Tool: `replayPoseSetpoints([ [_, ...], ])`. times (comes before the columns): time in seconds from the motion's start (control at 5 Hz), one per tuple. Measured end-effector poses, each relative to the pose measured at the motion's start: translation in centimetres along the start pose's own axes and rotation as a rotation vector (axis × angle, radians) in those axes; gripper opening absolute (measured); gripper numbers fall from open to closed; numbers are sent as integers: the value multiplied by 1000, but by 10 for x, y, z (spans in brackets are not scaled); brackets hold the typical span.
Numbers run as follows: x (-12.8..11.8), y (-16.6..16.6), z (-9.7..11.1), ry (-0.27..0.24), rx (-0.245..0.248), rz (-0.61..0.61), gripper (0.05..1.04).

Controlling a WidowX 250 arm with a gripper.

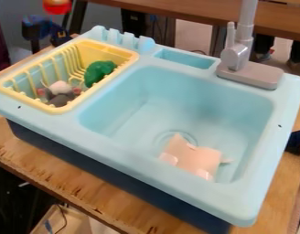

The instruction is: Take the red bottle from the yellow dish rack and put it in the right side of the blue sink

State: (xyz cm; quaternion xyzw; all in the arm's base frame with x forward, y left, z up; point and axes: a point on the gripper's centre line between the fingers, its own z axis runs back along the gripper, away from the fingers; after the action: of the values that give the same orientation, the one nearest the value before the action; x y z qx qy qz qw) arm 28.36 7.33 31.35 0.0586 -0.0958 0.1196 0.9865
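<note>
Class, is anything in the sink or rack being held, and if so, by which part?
Nothing there is held: the pink object lies in the sink, the green object and grey toy in the yellow rack.

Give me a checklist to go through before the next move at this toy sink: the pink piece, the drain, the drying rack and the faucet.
1. Pink piece lies inside the basin: ok.
2. Drain fully uncovered: not ok, the pink piece overlaps it.
3. Nothing trapped under the pink piece: cannot tell, its underside is hidden.
4. Green toy and gray-and-white toy inside the yellow rack: ok.
5. Faucet base on the sink's back rim, not in the basin: ok.
6. Where the spout ends: cannot tell, it runs past the picture's top edge.
</note>
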Motion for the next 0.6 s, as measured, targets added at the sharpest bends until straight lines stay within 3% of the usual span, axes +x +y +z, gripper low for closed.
replayPoseSetpoints([
  [0.2,-4,-41,-4,11,-112,-78,333],
  [0.4,-6,-80,-21,61,-196,-151,333],
  [0.6,-11,-108,-45,133,-226,-202,333],
])
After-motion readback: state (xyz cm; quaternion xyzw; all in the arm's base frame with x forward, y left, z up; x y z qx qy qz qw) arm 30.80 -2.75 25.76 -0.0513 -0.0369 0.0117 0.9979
